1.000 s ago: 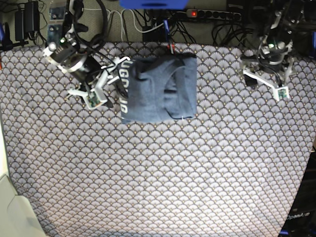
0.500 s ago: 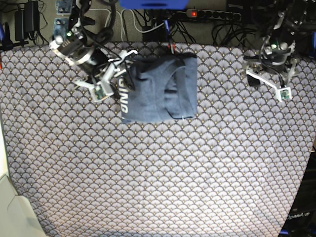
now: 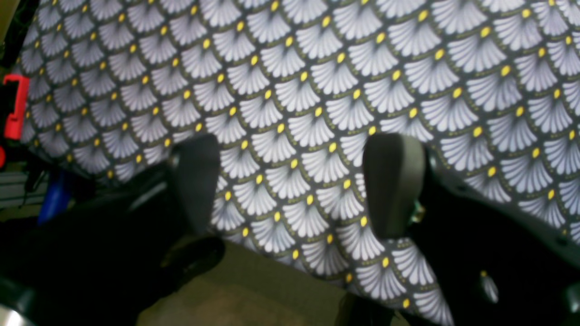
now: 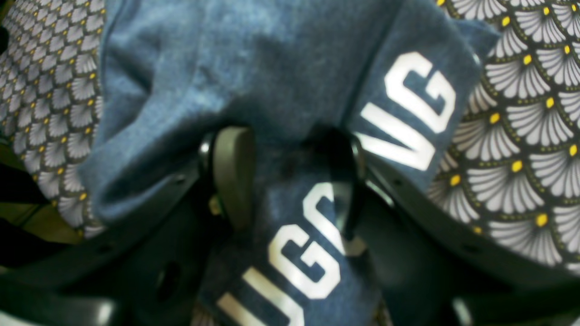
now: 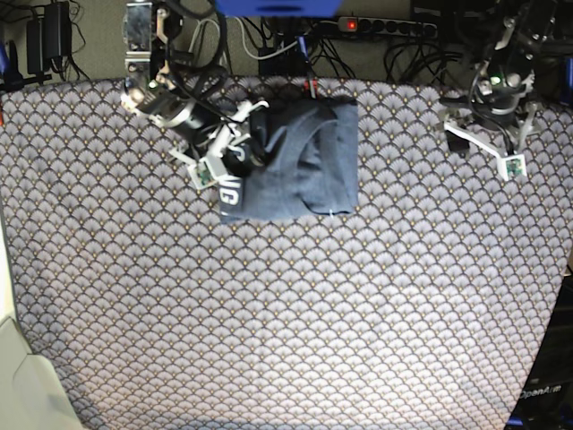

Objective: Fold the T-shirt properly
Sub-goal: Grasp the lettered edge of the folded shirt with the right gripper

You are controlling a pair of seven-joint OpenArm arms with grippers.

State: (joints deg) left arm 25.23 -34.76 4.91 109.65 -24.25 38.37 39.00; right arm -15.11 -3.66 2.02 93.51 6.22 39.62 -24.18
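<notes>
Starting from the left of the base view, the right gripper (image 5: 235, 154) is hovering above the left edge of the T-shirt (image 5: 300, 166), right where the white lettering (image 5: 230, 190) runs along that side. From the right wrist camera it's pretty clear: the two fingers (image 4: 231, 174) sit about half open with the slate-blue fabric (image 4: 235, 68) visible below them, so it has no pinch yet on the shirt's lettered edge, with "UGG" in the gap and below it and "NG" off to the right of the far finger. The shirt itself is folded into a rough rectangle near the top middle of the scallop-patterned tablecloth (image 5: 286, 322), close to the back edge where the cables (image 5: 269, 40) and power strip (image 5: 385, 25) are. Moving right, there's bare cloth between the shirt and the left gripper (image 5: 491, 148), which sits well apart from the garment near the table's top right corner. Its wrist view shows the fingers (image 3: 393, 181) spread wide with nothing between them but the fan pattern, over the tablecloth edge (image 3: 290, 258). That view's a bit blurry, but the pads are well above the cloth, not touching it.
</notes>
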